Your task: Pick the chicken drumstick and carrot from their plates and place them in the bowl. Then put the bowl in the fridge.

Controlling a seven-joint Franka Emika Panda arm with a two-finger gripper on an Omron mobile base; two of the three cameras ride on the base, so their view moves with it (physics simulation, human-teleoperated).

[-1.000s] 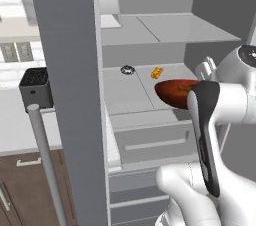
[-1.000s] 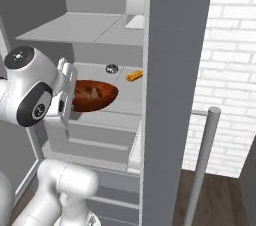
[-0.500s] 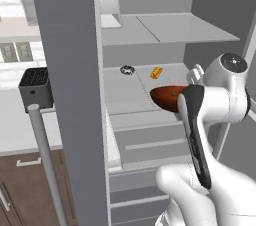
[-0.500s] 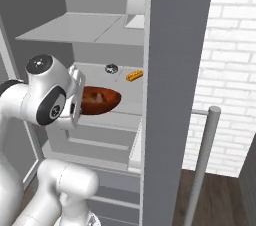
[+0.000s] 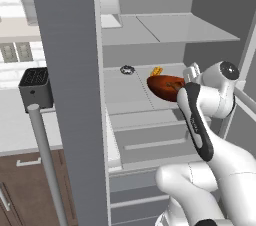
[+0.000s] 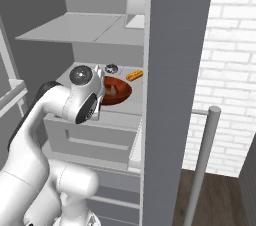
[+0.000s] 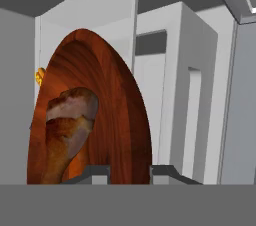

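Observation:
My gripper [image 5: 189, 77] is shut on the rim of the glossy reddish-brown bowl [image 5: 166, 88], holding it tilted just above the middle shelf [image 5: 129, 92] inside the open grey fridge. In the hand view the bowl [image 7: 102, 105] stands on edge between the fingertips [image 7: 95, 172] of the gripper [image 7: 130, 174]. The chicken drumstick [image 7: 66, 126] lies inside it, also seen as the drumstick [image 6: 114, 89] in the bowl [image 6: 120, 95]. An orange patch under the meat may be the carrot; I cannot tell. The plates are out of view.
A small orange-yellow item [image 5: 156, 71] and a dark ring-shaped thing [image 5: 127, 69] lie at the back of the shelf. A pale drawer [image 5: 150, 139] sits below and an upper shelf [image 5: 165, 29] above. The open door [image 5: 70, 95] with its bar handle [image 5: 45, 160] stands left.
The arm has pushed the bowl deeper into the fridge, over the middle shelf toward the back items. The hand stays closed on the rim.

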